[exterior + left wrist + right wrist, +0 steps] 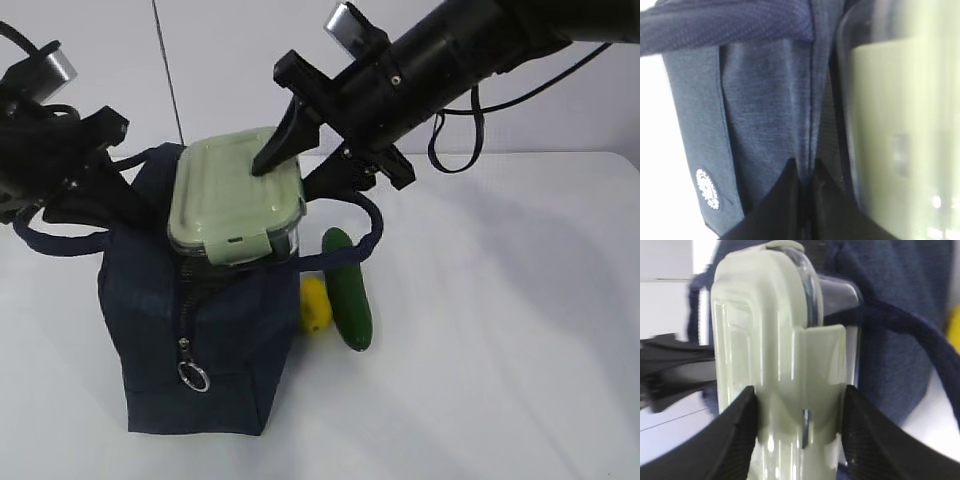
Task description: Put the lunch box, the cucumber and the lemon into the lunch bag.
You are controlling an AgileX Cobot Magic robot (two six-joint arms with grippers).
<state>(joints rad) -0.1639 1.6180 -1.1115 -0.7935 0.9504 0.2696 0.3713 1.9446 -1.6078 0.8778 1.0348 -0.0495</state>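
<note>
while the right gripper (800, 415) is clamping the lunch box (235, 200) over the lunch bag (200, 330), the pinched-shut left gripper (805, 175) is gripping its rim; cucumber (350, 290) and lemon (315, 303) are waiting outside.

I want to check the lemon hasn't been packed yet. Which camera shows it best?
The exterior view: the lemon lies whole on the table beside the cucumber, outside the lunch bag. The right wrist view catches only a blurred yellow sliver at its edge. The left wrist view shows none of it.
</note>
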